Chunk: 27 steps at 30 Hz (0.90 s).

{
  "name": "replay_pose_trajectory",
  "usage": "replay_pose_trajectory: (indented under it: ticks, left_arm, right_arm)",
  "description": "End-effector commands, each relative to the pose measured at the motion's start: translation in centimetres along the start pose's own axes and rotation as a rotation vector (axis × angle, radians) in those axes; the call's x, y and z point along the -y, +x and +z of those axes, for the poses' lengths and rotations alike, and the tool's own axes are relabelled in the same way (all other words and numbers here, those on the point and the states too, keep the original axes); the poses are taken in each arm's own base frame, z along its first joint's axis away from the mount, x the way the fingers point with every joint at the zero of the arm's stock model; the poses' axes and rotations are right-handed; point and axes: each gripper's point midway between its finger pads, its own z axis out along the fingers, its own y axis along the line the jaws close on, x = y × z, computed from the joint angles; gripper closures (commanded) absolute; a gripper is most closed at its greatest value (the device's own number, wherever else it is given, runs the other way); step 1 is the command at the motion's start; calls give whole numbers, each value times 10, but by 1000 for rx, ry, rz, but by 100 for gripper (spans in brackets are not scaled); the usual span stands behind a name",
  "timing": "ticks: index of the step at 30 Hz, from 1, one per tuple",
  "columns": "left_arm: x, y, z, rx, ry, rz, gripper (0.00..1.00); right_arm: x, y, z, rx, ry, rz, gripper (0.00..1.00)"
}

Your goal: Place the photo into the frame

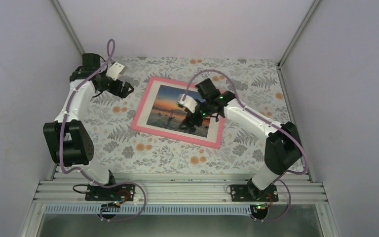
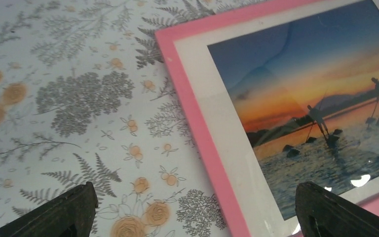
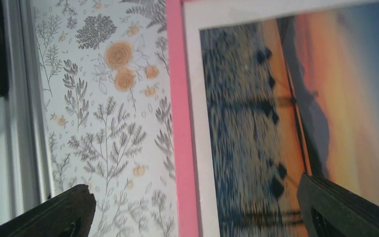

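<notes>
- My right gripper: jaws stood wide apart with nothing between them. Its fingers hung over the near right part of the photo. They did not touch its surface.
- My left gripper: jaws wide apart and empty, above the tablecloth, near the left short side of the frame.
- The photo lay face up inside the frame, a white mat border around it, flat on the table.
- Long axis ran left to right across the table, the right end swung slightly toward my bases. The sky edge pointed to the far wall.
- Counts: one photo, one frame, one mat border. Two dark figures with poles in the print.
- Frame: thin, flat, pink, rectangular. Surface over the print was glossy, with glare spots. Cloth: printed grey ferns and orange flowers.
</notes>
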Motion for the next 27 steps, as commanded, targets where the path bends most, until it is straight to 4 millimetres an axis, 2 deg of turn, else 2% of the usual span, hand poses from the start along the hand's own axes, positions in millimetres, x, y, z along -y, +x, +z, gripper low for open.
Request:
replay_pose_trajectory:
  ticks: [1, 4, 8, 12, 17, 20, 23, 27]
  left_arm:
    - [7, -2, 6, 12, -21, 62, 0]
    - [15, -1, 19, 0, -4, 75, 0]
    - [22, -1, 38, -13, 35, 72, 0]
    - [22, -1, 56, -19, 74, 16, 0]
    - [18, 5, 80, -33, 103, -54, 0]
    - [17, 13, 96, -57, 134, -94, 2]
    - [19, 26, 115, -96, 190, -131, 7]
    - [20, 42, 134, -147, 243, -161, 15]
  right_arm:
    - [-2, 27, -37, 31, -127, 238, 0]
    - [24, 54, -52, 70, -102, 377, 0]
    - [70, 89, -79, 142, -44, 586, 0]
    - [106, 130, -88, 182, 13, 786, 0]
    - [136, 166, -77, 188, -27, 977, 6]
    - [155, 196, -66, 169, -22, 1088, 11]
    - [169, 223, -55, 158, -32, 1181, 17]
    - [178, 241, -38, 150, -69, 1235, 23]
